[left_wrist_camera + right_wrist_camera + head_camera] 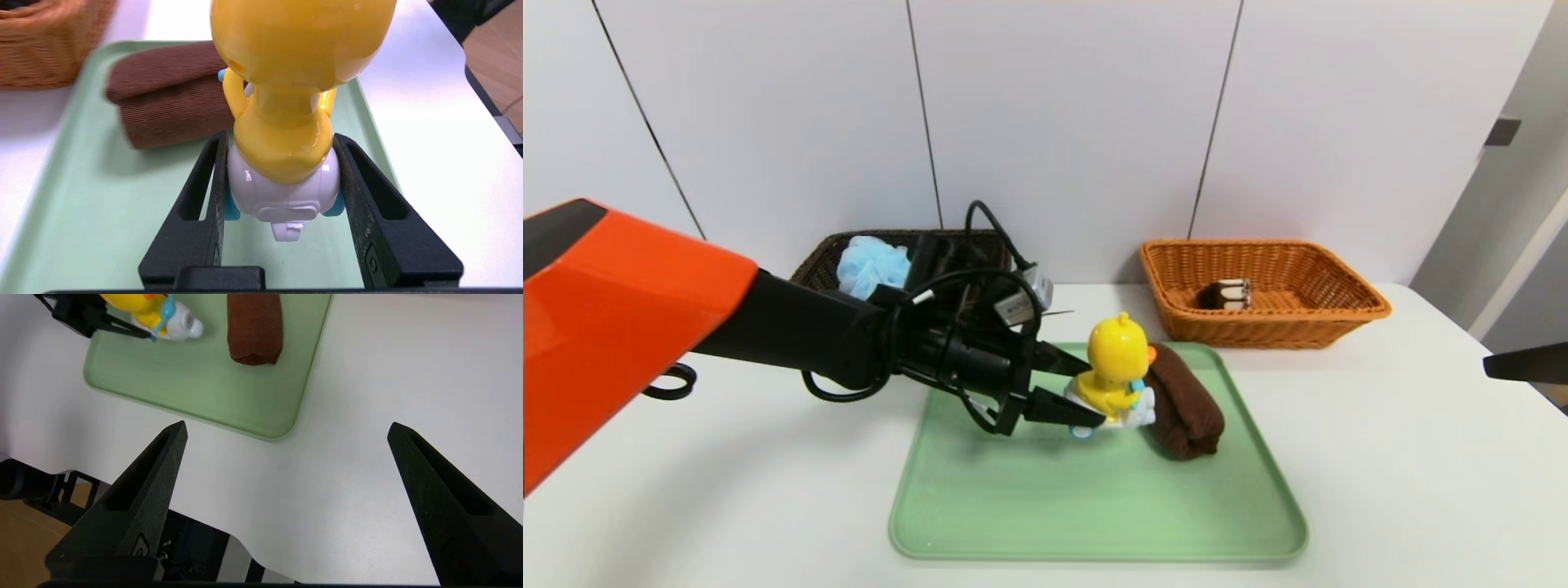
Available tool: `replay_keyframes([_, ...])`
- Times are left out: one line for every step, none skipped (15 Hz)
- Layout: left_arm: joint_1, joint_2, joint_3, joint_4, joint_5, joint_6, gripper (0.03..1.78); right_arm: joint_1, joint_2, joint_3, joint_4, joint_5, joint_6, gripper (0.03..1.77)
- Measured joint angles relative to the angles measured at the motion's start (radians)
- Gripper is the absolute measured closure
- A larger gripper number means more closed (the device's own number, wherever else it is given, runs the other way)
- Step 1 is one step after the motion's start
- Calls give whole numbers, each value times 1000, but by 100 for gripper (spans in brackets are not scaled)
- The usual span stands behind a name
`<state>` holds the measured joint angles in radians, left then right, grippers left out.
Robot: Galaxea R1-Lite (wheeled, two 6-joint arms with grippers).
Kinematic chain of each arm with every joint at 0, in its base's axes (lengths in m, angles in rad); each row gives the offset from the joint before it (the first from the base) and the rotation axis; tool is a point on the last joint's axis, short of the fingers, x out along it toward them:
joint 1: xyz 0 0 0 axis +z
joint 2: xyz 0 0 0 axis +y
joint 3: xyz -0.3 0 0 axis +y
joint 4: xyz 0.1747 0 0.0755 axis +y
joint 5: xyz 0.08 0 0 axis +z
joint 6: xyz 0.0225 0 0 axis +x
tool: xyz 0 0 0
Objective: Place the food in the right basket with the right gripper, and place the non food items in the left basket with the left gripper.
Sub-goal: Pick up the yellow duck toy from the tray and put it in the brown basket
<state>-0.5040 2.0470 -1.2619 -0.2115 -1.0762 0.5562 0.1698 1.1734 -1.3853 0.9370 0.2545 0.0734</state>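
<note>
The left gripper (1086, 392) is clamped on the white base of the yellow duck toy (1115, 367), one finger (196, 204) on each side, with the duck's head pointing away from the wrist. The duck is over the green tray (1094, 498), near its far edge and just beside the rolled brown towel (1184, 400), which lies on the tray's right part. The toy's base is clear of the tray. Beyond the tray on the counter (1380, 457), the dark left basket (825, 257) holds a blue bath sponge (872, 265), and the orange right basket (1262, 294) holds a small brown cake (1225, 294). The right gripper (286, 433) hangs with its jaws spread wide and holding nothing, above the counter at the tray's near right corner.
</note>
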Motion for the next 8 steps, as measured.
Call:
replay_keyframes([24, -24, 0, 0, 1, -14, 95, 0, 0, 0, 0, 0, -1, 10])
replay_keyframes([46, -47, 0, -1, 3, -30, 95, 0, 1, 0, 0, 1, -2, 11])
replay_keyframes([71, -69, -2, -2, 7, -45, 95, 0, 1, 0, -1, 1, -1, 11])
replay_keyframes([101, -90, -5, -3, 8, -60, 95, 0, 2, 0, -1, 2, -2, 10])
replay_keyframes([130, -108, -10, -2, 9, -74, 95, 0, 2, 0, -3, 3, -3, 10])
replay_keyframes([160, -124, -17, -3, 10, -95, 95, 1, 3, 0, -4, 5, -3, 10])
replay_keyframes([193, -139, -27, -1, 11, -114, 95, 2, 4, -1, -5, 7, -3, 10])
replay_keyframes([220, -147, -36, 1, 11, -123, 95, 5, 4, -2, -5, 8, -3, 10])
